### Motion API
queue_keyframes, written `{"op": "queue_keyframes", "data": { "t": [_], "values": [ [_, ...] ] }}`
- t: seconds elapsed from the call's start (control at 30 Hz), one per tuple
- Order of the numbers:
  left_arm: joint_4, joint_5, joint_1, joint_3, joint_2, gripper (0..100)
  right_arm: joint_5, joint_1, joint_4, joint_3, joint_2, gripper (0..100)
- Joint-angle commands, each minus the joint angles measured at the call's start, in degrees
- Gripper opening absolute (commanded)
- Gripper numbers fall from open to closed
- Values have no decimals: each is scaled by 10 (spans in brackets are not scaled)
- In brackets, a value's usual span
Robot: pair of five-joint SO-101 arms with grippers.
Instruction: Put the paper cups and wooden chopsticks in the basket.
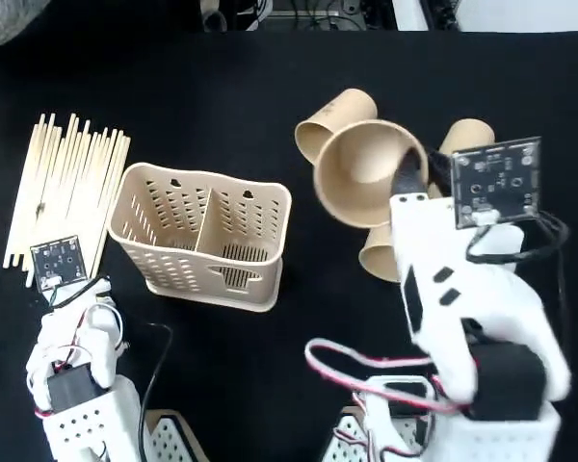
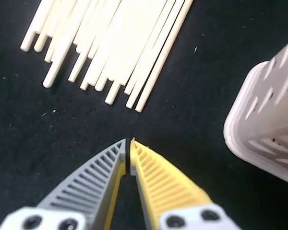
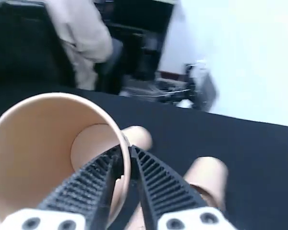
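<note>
Right gripper (image 3: 128,152) pinches a cup (image 3: 33,143) by its thin rim — it may slip or crumple before reaching the basket (image 1: 144,223).

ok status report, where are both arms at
Right pincer shut on one paper cup, at its rim, raised. Left pincer shut, empty, short of the chopsticks. Basket between the arms, nothing in it yet.

the right arm (image 1: 462,308) covers part of one paper cup (image 1: 374,255).
</note>
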Motion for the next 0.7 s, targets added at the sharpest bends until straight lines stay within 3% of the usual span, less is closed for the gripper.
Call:
{"op": "queue_keyframes", "data": {
  "t": [0.0,0.13,0.33,0.67],
  "values": [
    [-3,-6,-2,11,-4,33,-47,-94,108,-182,58,11],
    [-3,-6,-2,11,-4,33,-57,-189,209,-320,157,11],
    [-3,-6,-2,11,-4,33,-25,-265,287,-427,316,11],
    [-3,-6,-2,11,-4,33,-25,-281,284,-448,425,11]
  ]
}}
